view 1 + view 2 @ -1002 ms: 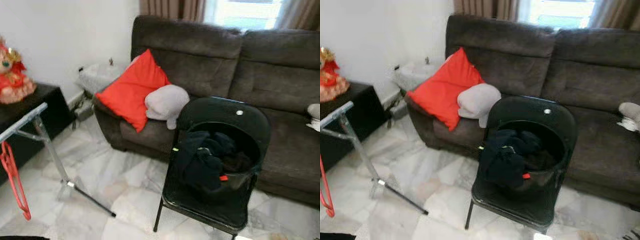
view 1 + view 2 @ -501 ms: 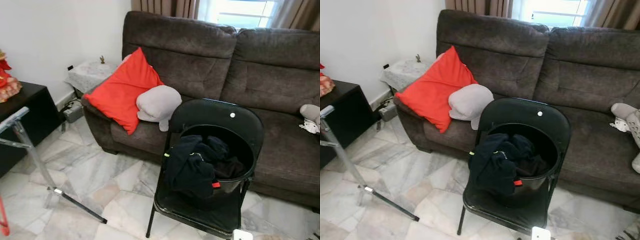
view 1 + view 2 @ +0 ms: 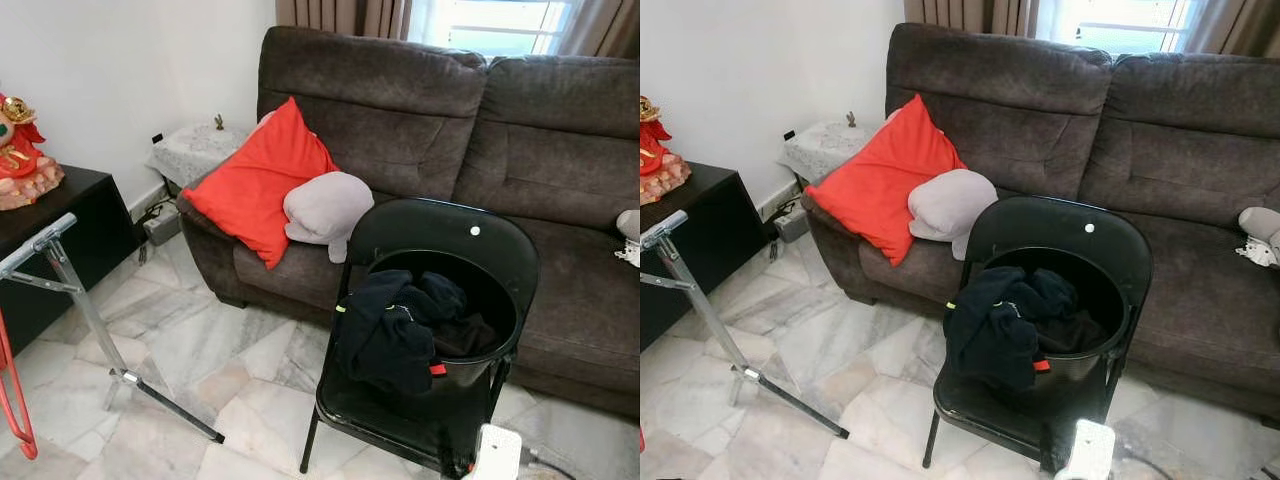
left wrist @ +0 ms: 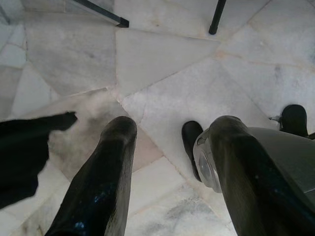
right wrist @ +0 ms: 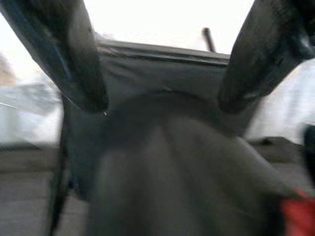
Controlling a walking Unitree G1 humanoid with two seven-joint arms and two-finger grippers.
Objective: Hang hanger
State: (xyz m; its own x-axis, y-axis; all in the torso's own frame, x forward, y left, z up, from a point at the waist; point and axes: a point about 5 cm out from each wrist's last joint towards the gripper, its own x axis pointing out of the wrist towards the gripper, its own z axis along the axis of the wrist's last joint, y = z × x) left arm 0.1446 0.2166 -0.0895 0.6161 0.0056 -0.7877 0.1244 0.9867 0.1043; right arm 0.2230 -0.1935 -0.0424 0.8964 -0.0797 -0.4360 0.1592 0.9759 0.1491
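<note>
— Sofa first? 
— Plush dark-brown fabric sofa (image 3: 480, 130), then black folding metal chair (image 3: 440, 240) bearing round black bucket (image 3: 495, 345) of dark clothes (image 3: 395, 325). 
— Hanger? 
— Red plastic hanger (image 3: 12, 395) hangs beside silver metal rack (image 3: 70, 290). Left gripper (image 4: 167, 147) and right gripper (image 5: 162, 93) fingers apart, empty.

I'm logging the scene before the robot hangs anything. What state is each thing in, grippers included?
Red hanger: hanging at the metal rack, held by no gripper.
Black bucket: upright on the folding chair, dark clothes spilling over its rim.
Red cushion: leaning on the sofa.
Left gripper: jaws open, empty, above the floor.
Right gripper: jaws open, empty.
</note>
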